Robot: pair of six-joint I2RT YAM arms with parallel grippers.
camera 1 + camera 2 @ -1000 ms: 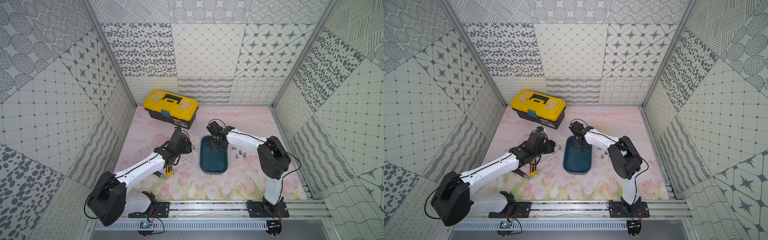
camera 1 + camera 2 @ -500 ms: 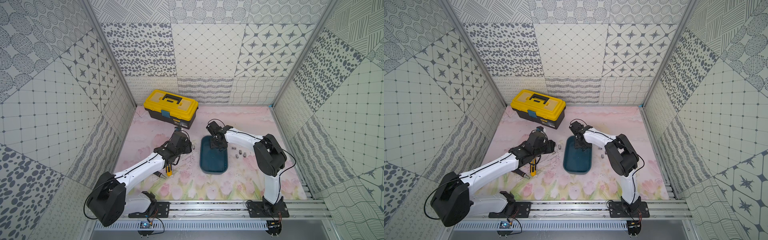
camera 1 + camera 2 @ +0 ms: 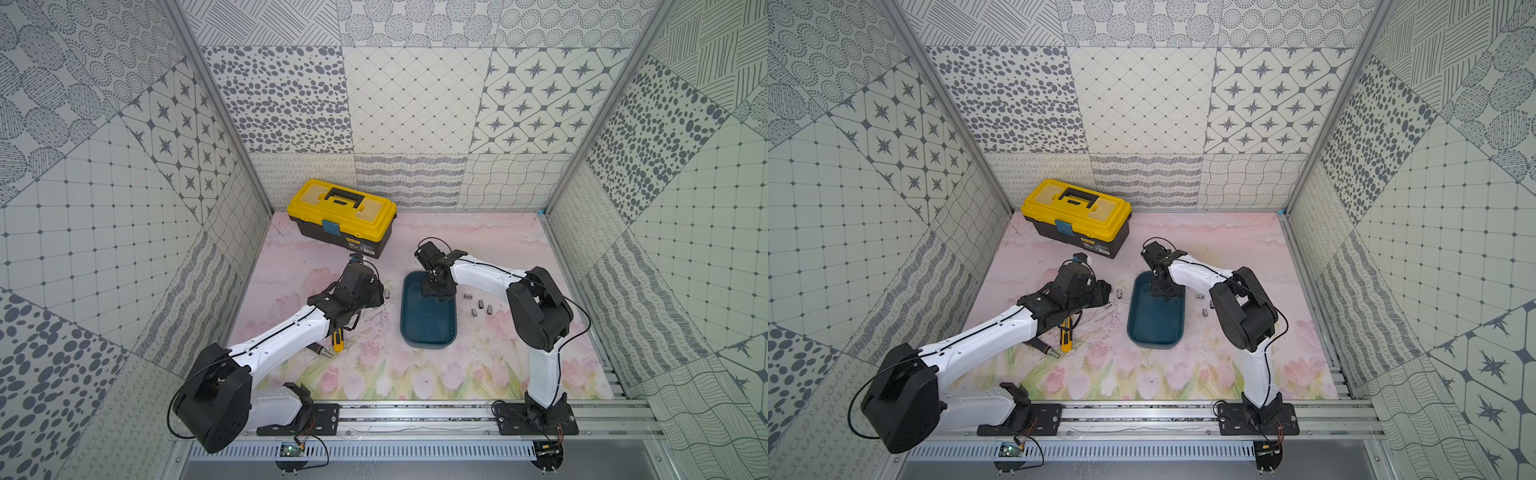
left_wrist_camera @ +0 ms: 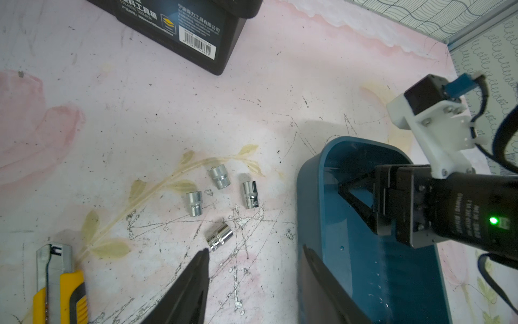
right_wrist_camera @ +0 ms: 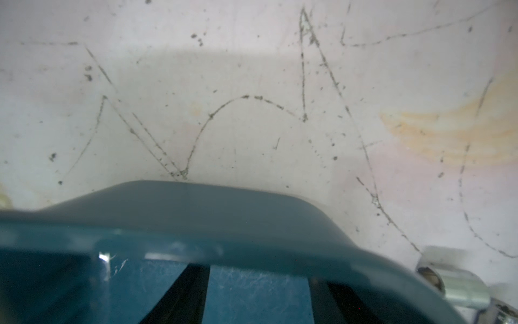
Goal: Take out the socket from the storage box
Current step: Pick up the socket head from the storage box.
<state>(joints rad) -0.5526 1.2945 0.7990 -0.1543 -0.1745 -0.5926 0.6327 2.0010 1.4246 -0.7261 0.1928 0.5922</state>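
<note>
The dark teal storage box (image 3: 428, 328) lies mid-mat in both top views. My right gripper (image 3: 436, 286) points down into the box's far end. In the right wrist view it (image 5: 259, 280) stands open, with only bare blue floor between its fingers (image 5: 182, 294). No socket shows inside the box. Several chrome sockets (image 4: 219, 176) lie on the mat left of the box, and others (image 3: 481, 303) lie to its right. My left gripper (image 4: 255, 249) hangs open and empty over the mat, right by the left sockets.
A yellow-lidded black toolbox (image 3: 340, 212) stands at the back left. A yellow utility knife (image 4: 60, 291) and a small dark tool (image 3: 322, 351) lie under my left arm. One socket (image 5: 454, 286) rests just outside the box's far corner. Patterned walls enclose the mat.
My right arm's elbow has shifted slightly left while its gripper stayed at the box's far end. The left arm has not moved.
</note>
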